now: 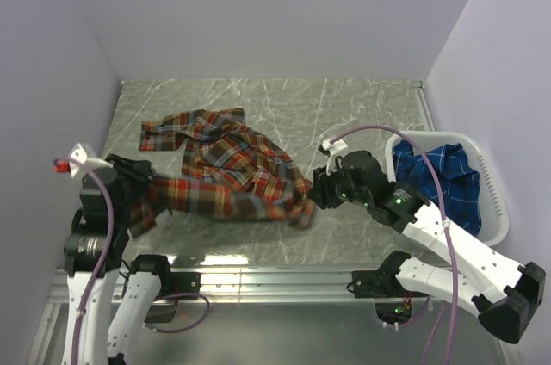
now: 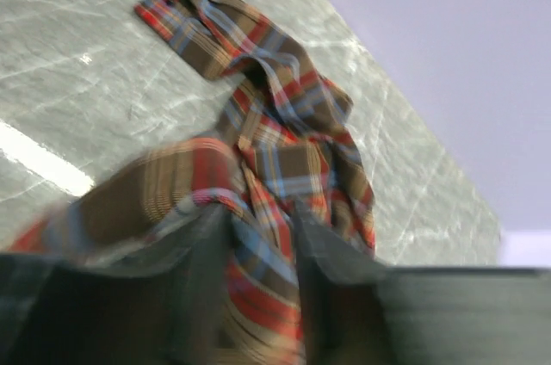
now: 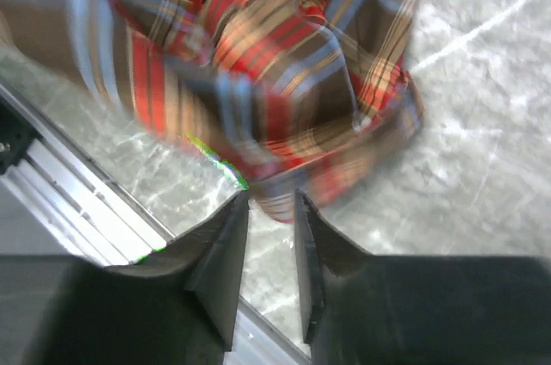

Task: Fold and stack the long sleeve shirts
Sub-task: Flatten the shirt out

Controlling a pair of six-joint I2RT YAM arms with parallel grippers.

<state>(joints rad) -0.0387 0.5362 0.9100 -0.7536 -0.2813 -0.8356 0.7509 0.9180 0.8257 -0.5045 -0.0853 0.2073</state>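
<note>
The red-orange plaid long sleeve shirt [image 1: 232,167] lies crumpled across the middle of the table, one cuffed sleeve [image 1: 159,133] stretched to the back left. My left gripper [image 1: 145,195] is at its left end. In the left wrist view the jaws [image 2: 263,210] stand apart with loose plaid cloth [image 2: 258,253] between them. My right gripper [image 1: 314,194] is at the shirt's right end, open; the blurred hem [image 3: 293,197] reaches in between its fingertips [image 3: 271,197], with bare table showing only lower in the gap. The blue plaid shirt [image 1: 435,171] lies bunched in the white basket [image 1: 495,188].
The basket stands at the right side of the table, just behind my right arm. An aluminium rail [image 1: 258,279] runs along the near edge, also in the right wrist view as a rail [image 3: 52,184]. Plain walls close in the table at the left, back and right.
</note>
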